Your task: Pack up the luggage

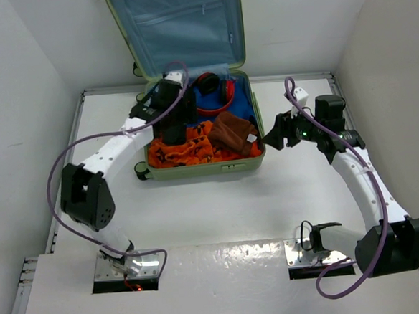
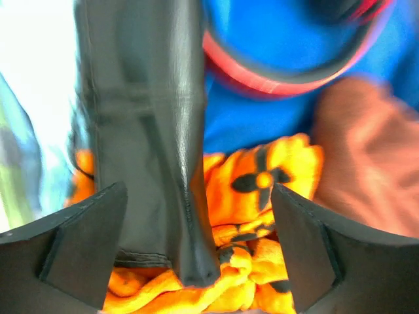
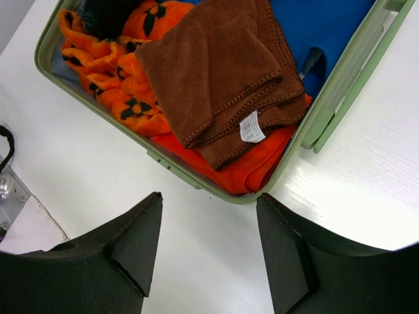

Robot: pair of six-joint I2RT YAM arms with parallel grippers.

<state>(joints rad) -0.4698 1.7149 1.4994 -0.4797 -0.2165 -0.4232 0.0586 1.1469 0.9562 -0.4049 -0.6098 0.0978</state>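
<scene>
The pale green luggage (image 1: 203, 172) lies open at the table's back, its blue-lined lid (image 1: 178, 22) standing up. Inside are a blue cloth (image 1: 240, 101), red headphones (image 1: 216, 90), a brown towel (image 1: 233, 132) and an orange flower-patterned cloth (image 1: 187, 150). My left gripper (image 1: 173, 127) is above the left half and open (image 2: 198, 190). A black leather-like item (image 2: 150, 131) lies below its fingers, on the orange cloth (image 2: 262, 190). My right gripper (image 1: 273, 139) is open and empty (image 3: 209, 196) over the table by the luggage's front right corner (image 3: 160, 159).
White walls enclose the table on the left, right and back. Metal base plates (image 1: 127, 270) (image 1: 317, 254) sit at the near edge. Purple cables loop off both arms. The brown towel (image 3: 222, 65) has a white label and overlaps the orange cloth (image 3: 111, 65).
</scene>
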